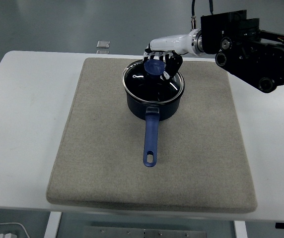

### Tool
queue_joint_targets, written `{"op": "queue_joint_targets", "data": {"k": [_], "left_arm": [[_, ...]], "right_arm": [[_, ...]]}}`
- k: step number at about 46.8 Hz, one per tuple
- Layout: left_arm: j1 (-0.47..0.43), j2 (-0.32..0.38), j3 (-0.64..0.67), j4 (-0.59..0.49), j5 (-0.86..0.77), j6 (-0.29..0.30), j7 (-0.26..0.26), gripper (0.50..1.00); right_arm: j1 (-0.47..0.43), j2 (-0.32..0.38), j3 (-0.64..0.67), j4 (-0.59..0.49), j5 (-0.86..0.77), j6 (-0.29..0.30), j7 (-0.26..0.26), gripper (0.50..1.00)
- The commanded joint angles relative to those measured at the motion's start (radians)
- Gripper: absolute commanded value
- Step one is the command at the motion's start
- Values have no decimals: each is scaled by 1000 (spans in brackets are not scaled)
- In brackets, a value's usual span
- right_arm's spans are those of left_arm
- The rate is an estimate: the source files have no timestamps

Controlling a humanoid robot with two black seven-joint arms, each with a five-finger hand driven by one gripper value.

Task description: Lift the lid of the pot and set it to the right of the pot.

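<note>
While the lid is held over the pot, nothing is set down yet. Left to right: white table bare on the left, left arm not seen. A small clear item is seen at the far table edge, too small to identify. Grey mat is laid across the table centre. Dark blue pot is sat on the mat's far half, blue handle pointed toward the near edge. Glass lid appears raised just off the rim, tilted slightly, still directly over the pot. Its blue knob is clamped by the right hand, fingers curled round it, arm entered from the right.

Risks, as judged: grip is taken on a small knob only, so the lid could be swung or slipped if moved sideways fast. If too little height is gained, the rim could be clipped and the pot dragged on the mat. Bare mat to the right of the pot is available, but the lid could be dropped hard if released high.

No brand, label or legible writing can be made out.
</note>
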Motion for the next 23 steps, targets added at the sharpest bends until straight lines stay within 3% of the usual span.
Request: {"op": "queue_joint_targets", "data": {"k": [1,23], "left_arm": [[0,0,0,0,0,-1,0,1000],[0,0,0,0,0,0,0,1000]], "right_arm": [[1,-1,0,0,0,1,0,500],[41,-39,-3,-1,15,10,0,500]]}}
